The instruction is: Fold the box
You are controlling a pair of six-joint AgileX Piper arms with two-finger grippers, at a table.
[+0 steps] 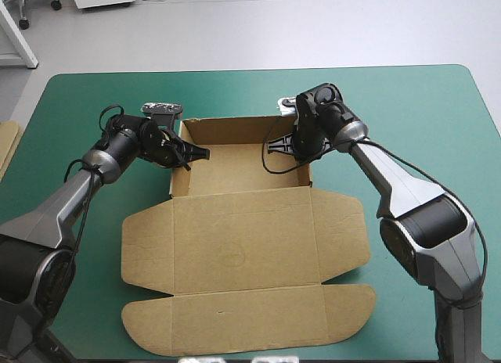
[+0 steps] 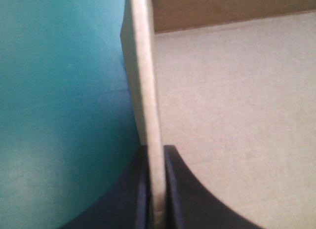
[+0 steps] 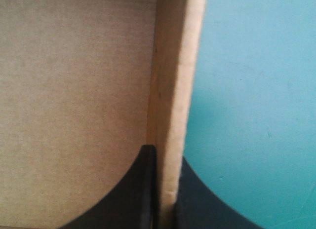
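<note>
Both grippers are clamped on the brown box (image 1: 235,175) right now. The left gripper (image 1: 192,152) pinches the left side wall (image 2: 148,81) and the right gripper (image 1: 286,146) pinches the right side wall (image 3: 175,81). The box sits mid-table on the teal-green cover (image 1: 423,113), tray end toward the far edge. Looks roughly halfway: the back wall (image 1: 235,130) and both sides are up, but the lid (image 1: 243,253) and its flaps lie flat toward the near edge. The tray's got nothing in it, just bare board.
</note>
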